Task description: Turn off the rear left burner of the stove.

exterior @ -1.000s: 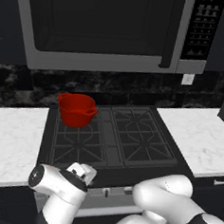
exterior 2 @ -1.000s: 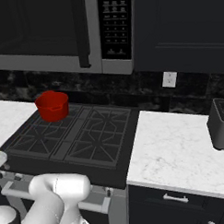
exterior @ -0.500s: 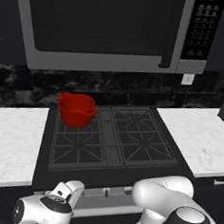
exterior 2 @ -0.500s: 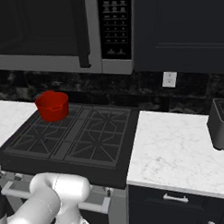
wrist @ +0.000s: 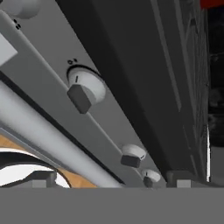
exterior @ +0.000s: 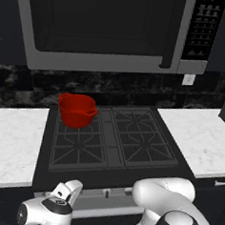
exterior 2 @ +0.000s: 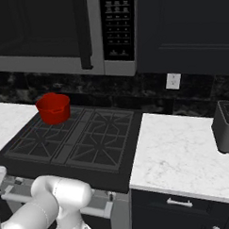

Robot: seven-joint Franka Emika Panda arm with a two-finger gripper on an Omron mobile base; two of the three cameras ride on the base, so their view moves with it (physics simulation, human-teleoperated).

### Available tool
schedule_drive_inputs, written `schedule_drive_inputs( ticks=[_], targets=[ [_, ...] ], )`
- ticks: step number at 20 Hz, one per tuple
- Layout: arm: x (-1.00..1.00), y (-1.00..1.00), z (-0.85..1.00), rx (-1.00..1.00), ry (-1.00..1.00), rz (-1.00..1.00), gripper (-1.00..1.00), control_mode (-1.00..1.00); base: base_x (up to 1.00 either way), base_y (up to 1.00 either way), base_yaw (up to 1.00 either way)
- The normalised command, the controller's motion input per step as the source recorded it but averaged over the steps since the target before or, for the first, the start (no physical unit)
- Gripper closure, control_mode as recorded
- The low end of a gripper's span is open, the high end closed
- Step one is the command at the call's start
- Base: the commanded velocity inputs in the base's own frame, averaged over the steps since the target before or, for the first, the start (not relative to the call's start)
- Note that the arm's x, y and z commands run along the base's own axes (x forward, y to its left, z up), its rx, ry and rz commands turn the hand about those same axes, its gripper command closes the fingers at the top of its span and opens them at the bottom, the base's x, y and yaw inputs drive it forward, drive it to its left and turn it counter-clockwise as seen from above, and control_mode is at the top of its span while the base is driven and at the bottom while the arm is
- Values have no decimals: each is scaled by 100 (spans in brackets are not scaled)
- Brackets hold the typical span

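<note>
Approach step: arm low at lower left of the left base view, hand facing the stove (exterior: pixel 112 143) front. Nearest knob (wrist: pixel 85 91) sits upper left in hand view, untouched. Rear left burner (exterior: pixel 77 126) is under the red pot (exterior: pixel 77 109). Claw state: can't tell. Next: line up w/ the right knob, grip, turn.

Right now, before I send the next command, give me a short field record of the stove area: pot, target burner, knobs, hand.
stove: black gas cooktop, set between two white marble counters
rear left burner: back-left grate, red pot standing on it
red pot, upright, two small side handles
flame: none can be made out
knobs: white knob largest in the hand view, two more behind it along the silver front panel
bar handle, runs below the knobs
hand: low at the stove front, left of centre; fingers cannot be told open or shut
microwave, above the stove
</note>
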Motion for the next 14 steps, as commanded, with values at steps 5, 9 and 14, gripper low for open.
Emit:
schedule_drive_inputs(
  ticks=[5,9,14],
  targets=[
    [4,3,-42,0,-1,7,-100,-100,0,0,0],
    [11,0,-25,0,-2,5,-100,-100,0,0,0],
    [24,0,-18,0,-3,5,-100,-100,0,0,0]
  ],
)
